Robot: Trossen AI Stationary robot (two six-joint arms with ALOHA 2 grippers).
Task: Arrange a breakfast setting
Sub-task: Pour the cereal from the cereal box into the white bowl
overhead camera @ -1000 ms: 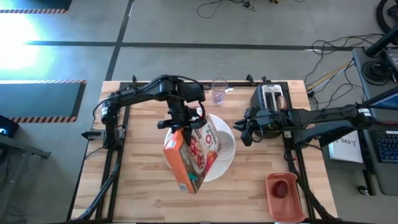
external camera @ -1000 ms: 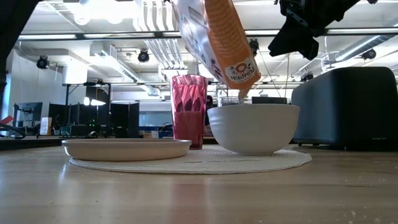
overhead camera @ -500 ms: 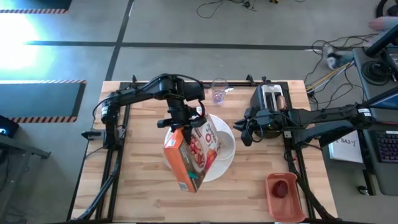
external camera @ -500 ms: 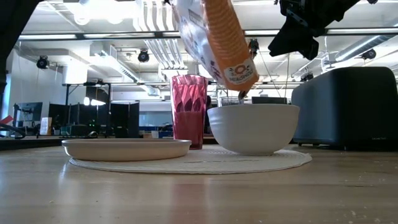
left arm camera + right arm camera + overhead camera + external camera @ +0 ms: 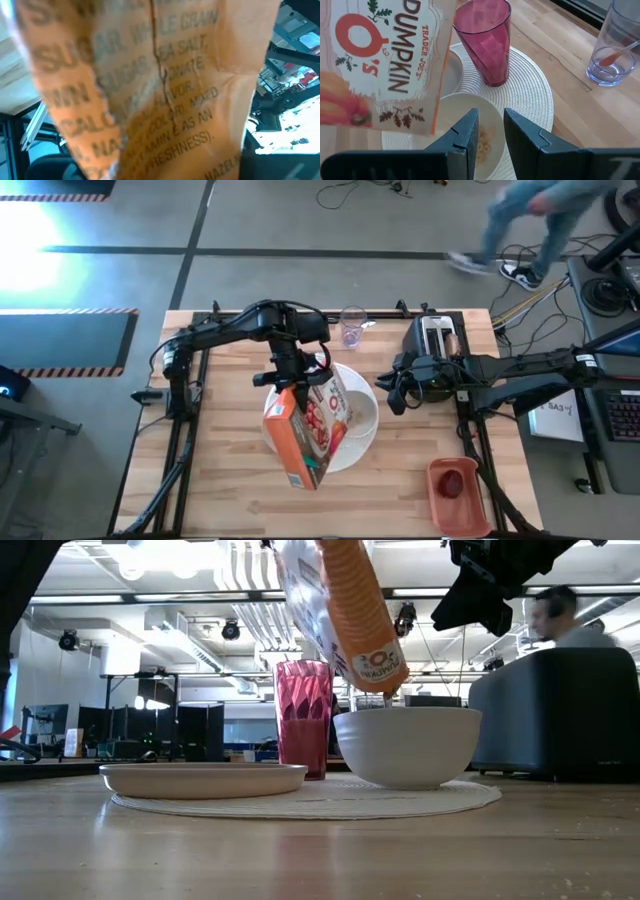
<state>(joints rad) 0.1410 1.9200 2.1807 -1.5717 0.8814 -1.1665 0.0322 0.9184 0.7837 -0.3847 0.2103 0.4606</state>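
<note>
Taken from the table's left side across to its right: the left gripper (image 5: 288, 380) is clamped on the upper end of the cereal box (image 5: 305, 430), holding it tipped over the white bowl (image 5: 406, 745) so its open corner hangs just above the rim; a few cereal rings (image 5: 481, 145) already lie in the bowl. The box is light, thin cardboard that will buckle if squeezed hard and can slip or twist in a narrow pinch, so it is best held across its narrow faces near the top and tilted slowly because loose cereal comes out in a rush. The bowl sits on a pale woven mat (image 5: 530, 95) beside the small white plate (image 5: 200, 778), with the pink cup (image 5: 487, 42) behind it; cup and bowl are rigid, smooth and breakable, better taken at the rim or wall. Farther back stands the clear purplish glass (image 5: 615, 47) with a spoon (image 5: 615, 55) in it, slick and easily toppled. The right gripper (image 5: 395, 392) hovers near the bowl by the toaster (image 5: 437, 335), its fingers slightly parted and apparently empty, though the view is partial. A pink tray (image 5: 458, 495) with a small red fruit (image 5: 452, 484) lies at the right front.
</note>
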